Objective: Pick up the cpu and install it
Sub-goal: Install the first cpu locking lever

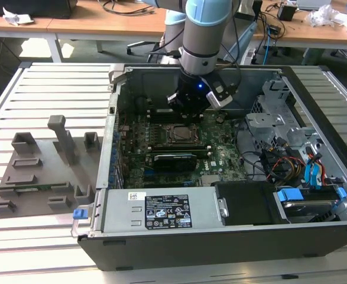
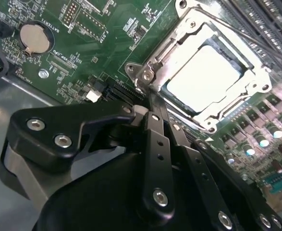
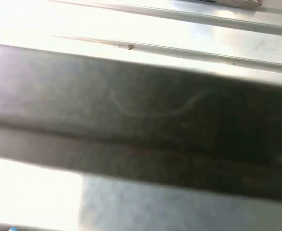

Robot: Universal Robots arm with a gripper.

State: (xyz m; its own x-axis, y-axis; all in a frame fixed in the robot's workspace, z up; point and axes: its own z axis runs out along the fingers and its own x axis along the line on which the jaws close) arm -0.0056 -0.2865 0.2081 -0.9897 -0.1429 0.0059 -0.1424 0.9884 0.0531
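Cpu (image 2: 205,77) flat in socket frame (image 2: 153,67), silver face up, square; jaws shut on nothing.

**Print on the power supply and the motherboard, little clear enough to read**
In the exterior view, a dark label (image 1: 168,211) with pale print and a row of marks lies on top of the grey power supply (image 1: 206,204), with a small white sticker (image 1: 137,196) just beside it. In the second wrist view, white lettering (image 2: 53,30) on the green motherboard (image 2: 107,43) runs beside the coin cell (image 2: 34,38).
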